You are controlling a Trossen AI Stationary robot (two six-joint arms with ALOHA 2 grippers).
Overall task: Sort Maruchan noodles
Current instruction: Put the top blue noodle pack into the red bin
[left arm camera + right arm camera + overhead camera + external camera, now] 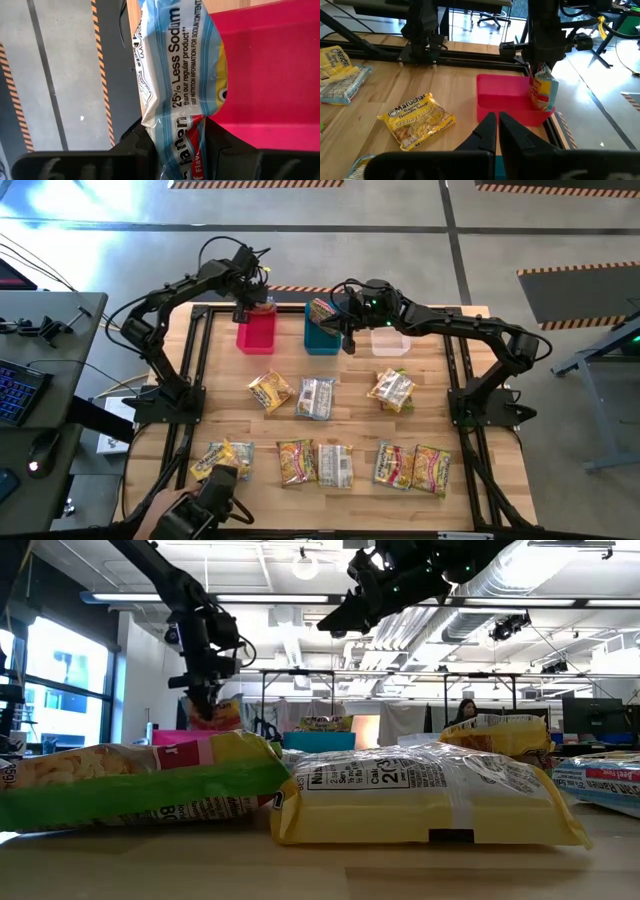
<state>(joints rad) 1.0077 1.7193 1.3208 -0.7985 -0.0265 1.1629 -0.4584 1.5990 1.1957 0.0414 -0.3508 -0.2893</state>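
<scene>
My left gripper [246, 302] hangs over the pink bin [256, 335] at the table's far side. It is shut on a silvery-blue Maruchan packet [180, 65], also seen in the right wrist view [543, 89] and the low view [214, 714]. My right gripper [497, 131] is shut and holds nothing. It hovers over the blue bin [322, 338], where a yellow packet [322, 309] leans on the far wall. Several more packets lie flat on the table, among them a yellow one [268, 390] and a grey one [315, 397]. My left gripper pinches one short end of the silvery-blue packet [181, 145] between its two fingers [220, 147], coming from above and pointing down. The packet hangs upright below the fingers. Its lower end [543, 102] dips into the pink bin at the bin's edge.
A clear bin [390, 340] stands to the right of the blue one. A row of packets [335, 464] lies along the near edge. A person's hand [175, 512] with a dark object reaches in at the near left corner. Black frame rails [195, 370] run along both sides.
</scene>
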